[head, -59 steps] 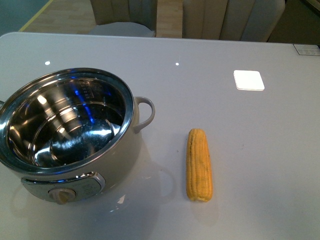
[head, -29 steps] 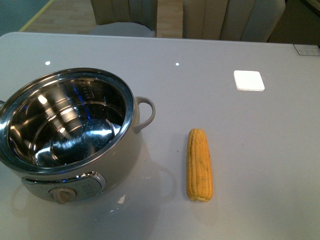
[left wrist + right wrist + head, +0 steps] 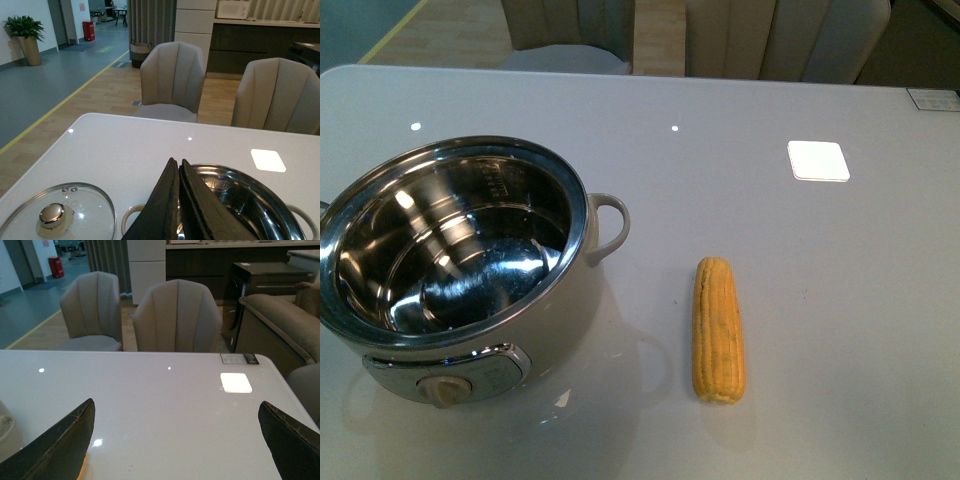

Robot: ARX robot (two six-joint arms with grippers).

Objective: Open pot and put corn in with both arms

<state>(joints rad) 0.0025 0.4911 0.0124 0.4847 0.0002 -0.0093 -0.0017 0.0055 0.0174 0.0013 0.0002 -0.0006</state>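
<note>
The cream-white pot (image 3: 470, 330) stands open at the table's front left, its steel inside empty. It also shows in the left wrist view (image 3: 250, 200). The yellow corn (image 3: 718, 330) lies on the table to the pot's right, lengthwise toward me. The glass lid (image 3: 55, 217) with its knob lies flat on the table beside the pot, seen only in the left wrist view. My left gripper (image 3: 176, 162) is shut and empty, above the pot's near rim. My right gripper (image 3: 177, 412) is open wide and empty above the table; a sliver of corn (image 3: 82, 467) shows by one finger.
A white square patch (image 3: 817, 160) lies on the grey table (image 3: 820, 300) at the back right, next to a label (image 3: 932, 98) at the far right edge. Beige chairs (image 3: 172, 80) stand behind the table. A sofa (image 3: 280, 325) is off to the right.
The blue reflection inside the pot has faded away. The pot and corn have not moved.
</note>
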